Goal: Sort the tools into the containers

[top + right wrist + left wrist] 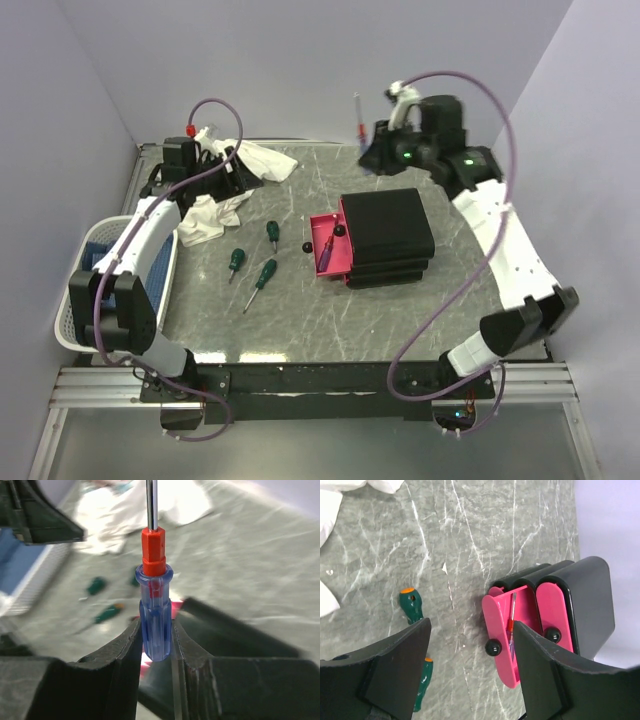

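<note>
The right gripper (156, 630) is clenched on a slim screwdriver (154, 605) with a clear blue handle, a red collar and a steel shaft. Its two black fingers (120, 655) press the lower half of the handle from either side, and the shaft points away from the palm. In the top view this claw sits at the far edge of the grey marbled table (400, 310), beyond the black boxy drawer unit (390, 225), with the shaft standing up against the back wall.

The drawer unit lies on the right half of the table. One pink-red drawer (325, 260) with a round black knob (307, 246) is pulled out toward the left. A second red-and-blue screwdriver (512, 625) lies lengthwise inside it. The drawer beside it is pushed in, and its knob (552, 634) shows on the front.

The left gripper (470, 645) is released. Its jaws stand wide apart with nothing between them, and it is at the far left near a crumpled white cloth (212, 218). Three green-handled screwdrivers (264, 274) lie loose on the table between the cloth and the open drawer, each apart from the others. In the left wrist view, one of them is partly hidden behind a finger. A white lattice basket (68, 325) lined with blue cloth sits at the table's left edge.
</note>
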